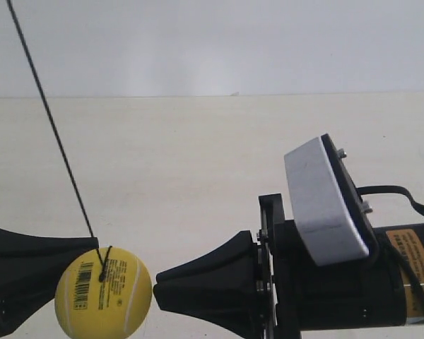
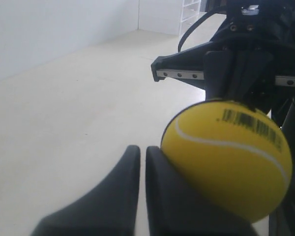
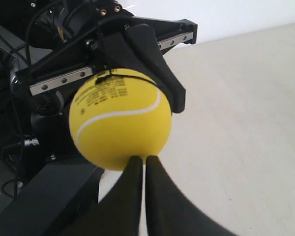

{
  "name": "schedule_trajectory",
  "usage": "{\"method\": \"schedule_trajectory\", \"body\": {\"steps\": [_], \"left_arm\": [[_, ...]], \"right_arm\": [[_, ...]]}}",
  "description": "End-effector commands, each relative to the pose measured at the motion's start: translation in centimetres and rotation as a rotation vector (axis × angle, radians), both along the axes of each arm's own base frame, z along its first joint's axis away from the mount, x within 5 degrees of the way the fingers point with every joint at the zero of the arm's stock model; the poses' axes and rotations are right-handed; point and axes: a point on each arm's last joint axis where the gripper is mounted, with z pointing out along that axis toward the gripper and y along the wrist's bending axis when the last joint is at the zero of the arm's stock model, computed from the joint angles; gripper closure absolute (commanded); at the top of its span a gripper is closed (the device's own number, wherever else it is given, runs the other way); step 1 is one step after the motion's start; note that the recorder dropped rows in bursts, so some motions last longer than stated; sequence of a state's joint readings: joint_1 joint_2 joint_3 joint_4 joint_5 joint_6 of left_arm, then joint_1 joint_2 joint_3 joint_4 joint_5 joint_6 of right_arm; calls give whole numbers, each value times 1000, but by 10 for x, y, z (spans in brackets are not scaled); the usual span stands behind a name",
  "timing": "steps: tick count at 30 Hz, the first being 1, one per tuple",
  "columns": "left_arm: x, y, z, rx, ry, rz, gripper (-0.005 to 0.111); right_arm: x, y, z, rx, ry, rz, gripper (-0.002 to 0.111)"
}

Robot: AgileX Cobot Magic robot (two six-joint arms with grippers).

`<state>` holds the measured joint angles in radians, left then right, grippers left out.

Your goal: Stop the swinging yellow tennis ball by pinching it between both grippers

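Note:
The yellow tennis ball (image 1: pixel 102 293) hangs low on a dark string (image 1: pixel 53 127), its barcode facing the exterior camera. It sits between two black wedge grippers. The gripper of the arm at the exterior view's left (image 1: pixel 85 251) lies against the ball's side and partly behind it. The gripper of the arm at the exterior view's right (image 1: pixel 159 286) has its tip at the ball's other side. In the left wrist view my left gripper (image 2: pixel 138 150) is shut, with the ball (image 2: pixel 226 162) resting along one jaw's outer face. My right gripper (image 3: pixel 144 160) is shut, tips touching the ball (image 3: pixel 120 123).
A silver-grey plate (image 1: pixel 324 205) sits on the body of the arm at the exterior view's right, with a black cable (image 1: pixel 399 194) behind it. Pale floor (image 1: pixel 198 162) runs to a white wall (image 1: pixel 219 42). A white shelf (image 2: pixel 191 10) stands far off.

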<state>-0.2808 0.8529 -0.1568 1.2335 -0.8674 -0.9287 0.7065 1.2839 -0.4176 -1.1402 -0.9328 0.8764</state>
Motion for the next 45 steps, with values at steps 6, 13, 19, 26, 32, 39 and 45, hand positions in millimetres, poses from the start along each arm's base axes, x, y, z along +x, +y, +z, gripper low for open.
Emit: {"method": "schedule_trajectory", "body": {"steps": [6, 13, 19, 26, 32, 39, 45], "left_arm": [[4, 8, -3, 32, 49, 143, 102], [-12, 13, 4, 4, -21, 135, 102], [-21, 11, 5, 16, -32, 77, 102], [-27, 7, 7, 6, -76, -9, 102], [-29, 2, 6, -14, -65, -103, 102], [-27, 1, 4, -5, -44, -99, 102], [-27, 1, 4, -6, -44, -100, 102]], "right_arm": [[0, 0, 2, 6, -39, 10, 108], [0, 0, 2, 5, -56, 11, 108], [2, 0, 4, 23, -64, -11, 108], [3, 1, 7, 62, -63, -23, 108], [2, 1, 9, 84, -63, -18, 108], [3, 1, 10, 88, -62, -23, 108], [3, 1, 10, 88, -64, -24, 108]]}}
